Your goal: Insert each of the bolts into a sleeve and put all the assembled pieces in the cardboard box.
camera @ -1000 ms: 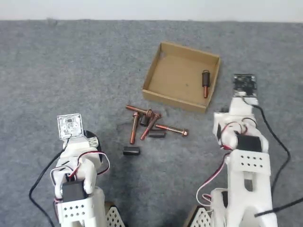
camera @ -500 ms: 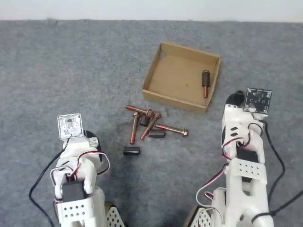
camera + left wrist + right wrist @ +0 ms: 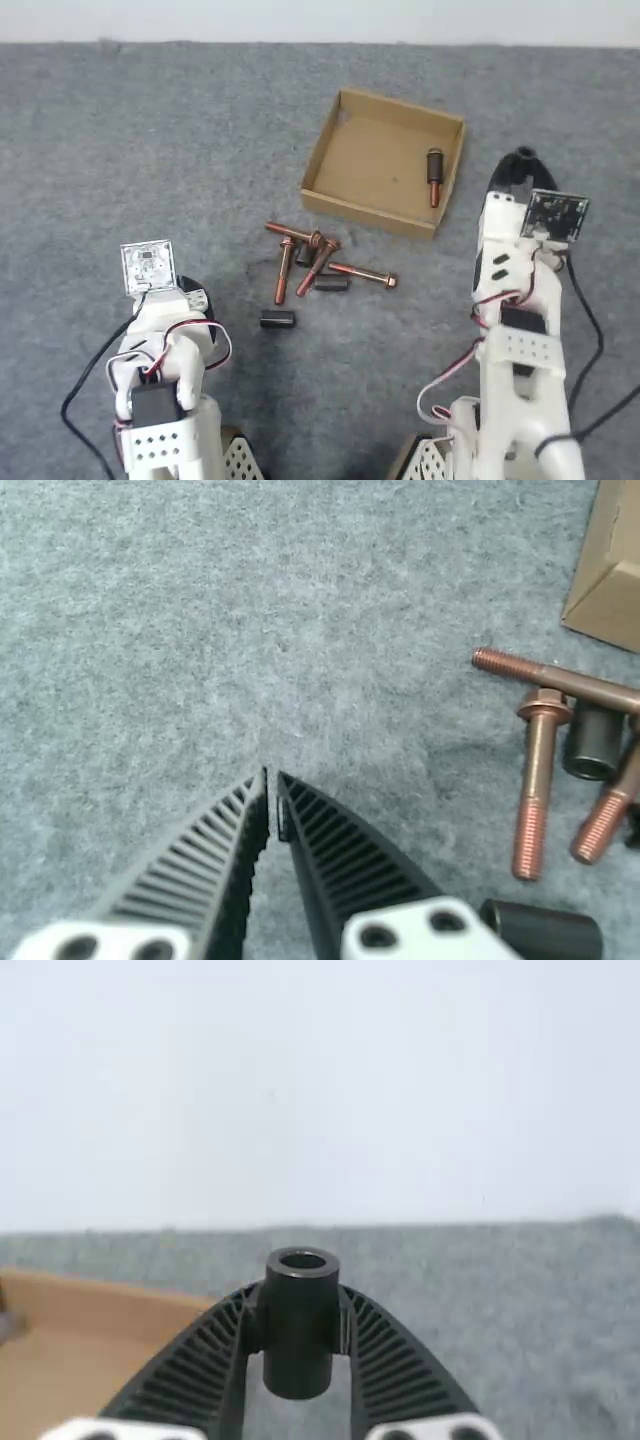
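1 sleeve stands upright, clamped inside the right claw.

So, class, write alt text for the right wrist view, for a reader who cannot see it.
The right gripper is shut on a black sleeve, whose open bore end points up. Behind it lie grey carpet, part of the cardboard box and a white wall.
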`<state>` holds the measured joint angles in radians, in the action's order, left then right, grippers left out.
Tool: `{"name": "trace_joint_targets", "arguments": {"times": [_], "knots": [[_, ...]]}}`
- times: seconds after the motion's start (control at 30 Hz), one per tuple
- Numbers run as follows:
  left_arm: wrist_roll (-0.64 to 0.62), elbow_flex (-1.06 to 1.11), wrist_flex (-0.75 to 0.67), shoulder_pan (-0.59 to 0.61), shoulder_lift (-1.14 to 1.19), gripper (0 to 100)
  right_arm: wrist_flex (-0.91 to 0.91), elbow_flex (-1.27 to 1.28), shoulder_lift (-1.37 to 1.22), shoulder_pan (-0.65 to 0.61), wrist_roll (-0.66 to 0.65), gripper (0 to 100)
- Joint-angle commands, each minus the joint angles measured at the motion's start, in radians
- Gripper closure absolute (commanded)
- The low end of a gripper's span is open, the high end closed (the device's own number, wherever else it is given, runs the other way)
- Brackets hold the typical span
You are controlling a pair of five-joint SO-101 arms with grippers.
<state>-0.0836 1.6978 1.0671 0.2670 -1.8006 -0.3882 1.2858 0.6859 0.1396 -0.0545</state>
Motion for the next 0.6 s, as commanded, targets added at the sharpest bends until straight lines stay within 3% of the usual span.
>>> {"name": "trace_joint_targets", "arguments": {"times": [0.0, 0.57], "knots": [[0.009, -0.013, -0.031, 0.002, -0.012, 99, -0.143, -0.135, -0.143, 0.012, -0.015, 99.3], [0.009, -0.013, -0.031, 0.002, -0.012, 99, -0.716, -0.436, -0.929, 0.012, -0.014, 99.2]]}}
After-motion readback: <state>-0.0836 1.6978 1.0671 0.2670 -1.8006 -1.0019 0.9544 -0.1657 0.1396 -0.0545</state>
